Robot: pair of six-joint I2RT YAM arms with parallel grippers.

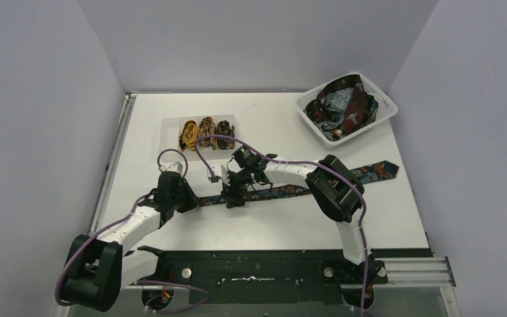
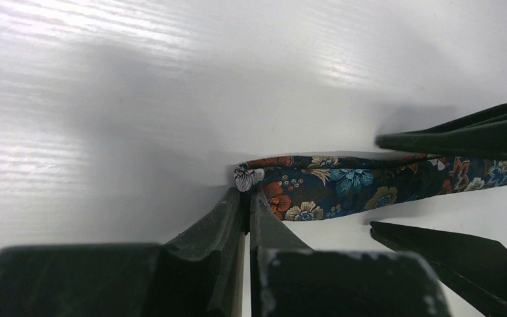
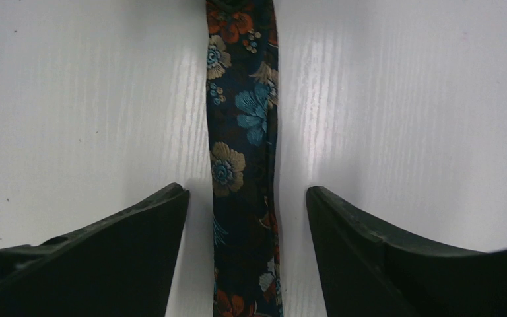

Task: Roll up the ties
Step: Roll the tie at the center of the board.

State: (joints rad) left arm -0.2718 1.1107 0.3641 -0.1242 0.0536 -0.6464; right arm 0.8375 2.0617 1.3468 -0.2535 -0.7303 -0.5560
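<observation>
A dark navy floral tie (image 1: 370, 173) lies flat across the table, its narrow end to the left. My left gripper (image 1: 195, 200) sits at that end; in the left wrist view its fingertips (image 2: 247, 195) are shut on the corner of the tie's end (image 2: 343, 185), which is slightly lifted. My right gripper (image 1: 232, 197) hovers a little further along the strip. It is open (image 3: 247, 198), one finger on each side of the tie (image 3: 241, 132), touching nothing. Its fingers (image 2: 462, 135) also show in the left wrist view.
Three rolled ties (image 1: 206, 130) sit in a row in a clear divided tray at the back. A white lattice basket (image 1: 386, 109) at the back right holds several loose ties. Purple cables (image 1: 211, 140) loop above the grippers.
</observation>
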